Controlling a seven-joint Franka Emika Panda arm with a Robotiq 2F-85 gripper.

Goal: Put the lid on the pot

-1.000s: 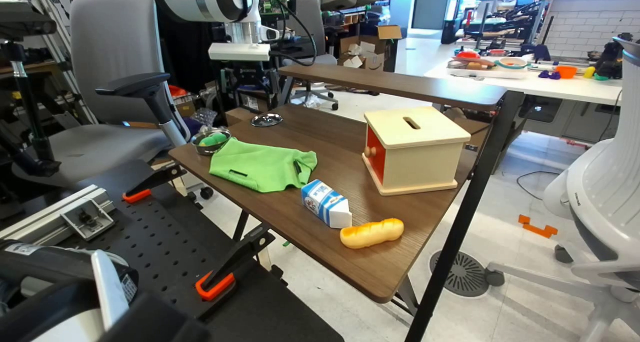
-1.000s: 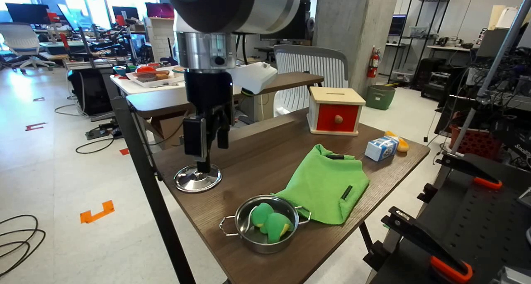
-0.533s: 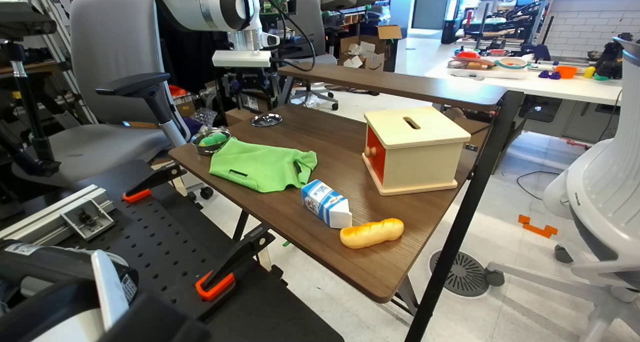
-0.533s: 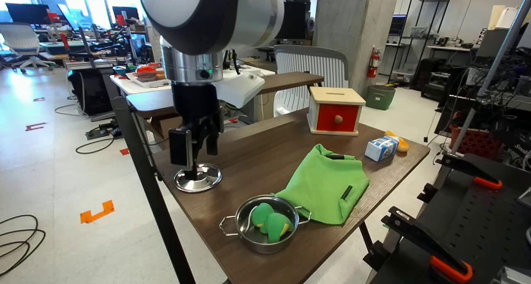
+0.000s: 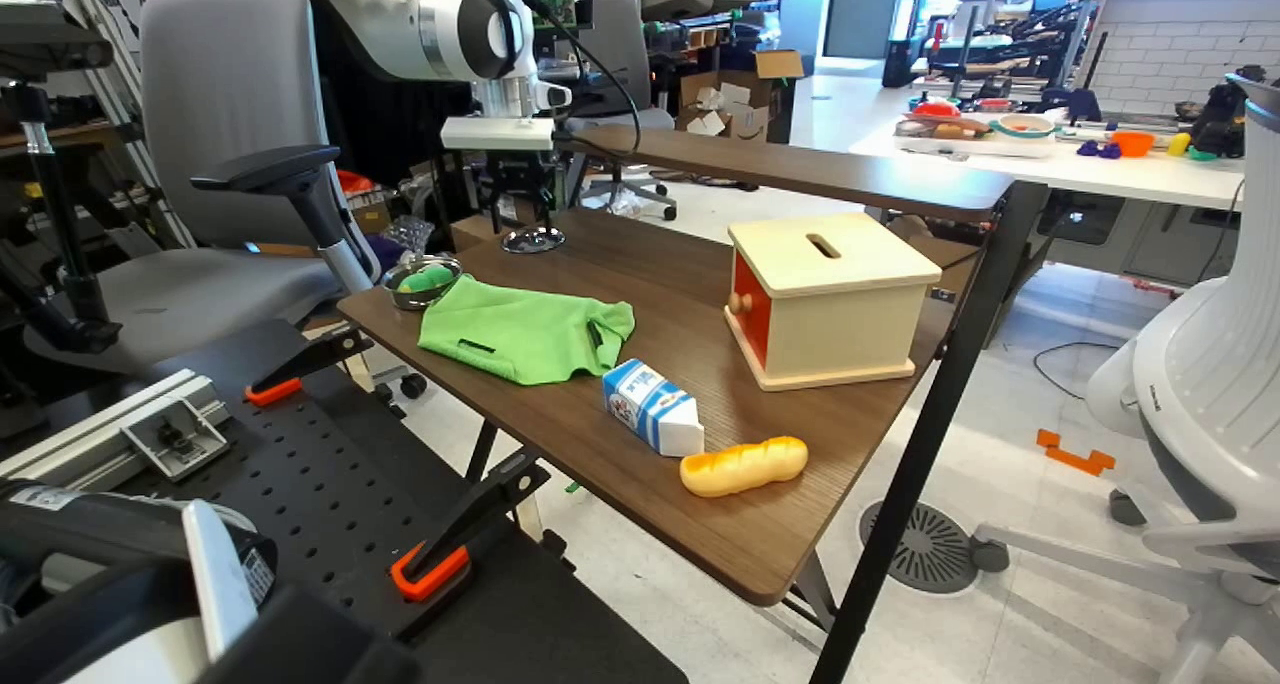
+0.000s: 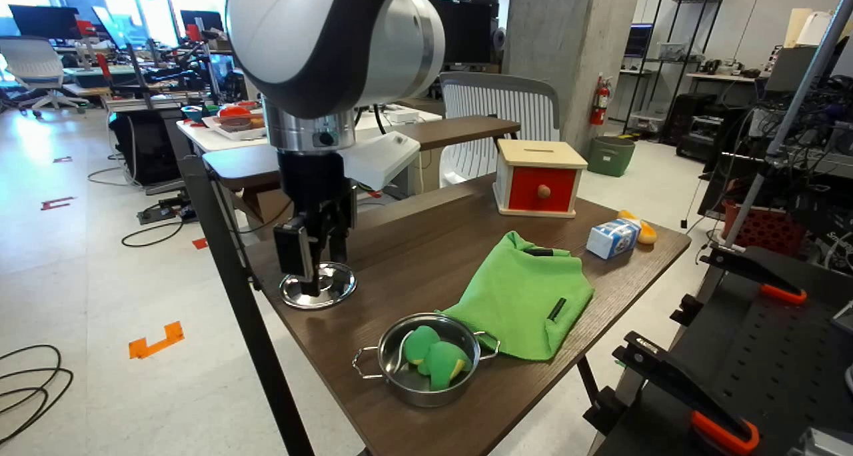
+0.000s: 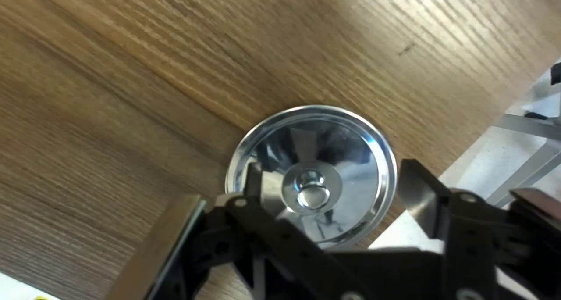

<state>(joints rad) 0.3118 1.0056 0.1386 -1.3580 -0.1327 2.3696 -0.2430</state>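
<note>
We are seeing the lid (image 7: 312, 177) partly hidden behind the gripper (image 7: 332, 180), which is gaping wide, lower than before.

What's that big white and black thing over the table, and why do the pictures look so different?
That is a white and black robot arm, and the black two-fingered gripper is its hand. Two pictures come from cameras outside the robot; the third comes from a camera on its wrist, looking down.

On the brown wooden table are a round silver metal lid, a silver metal pot with green objects inside, a green cloth, a blue and white milk carton, a yellow bread-shaped thing and a pale wooden box with a red front.

The gripper is open and holds nothing; it may grab the lid next.
</note>
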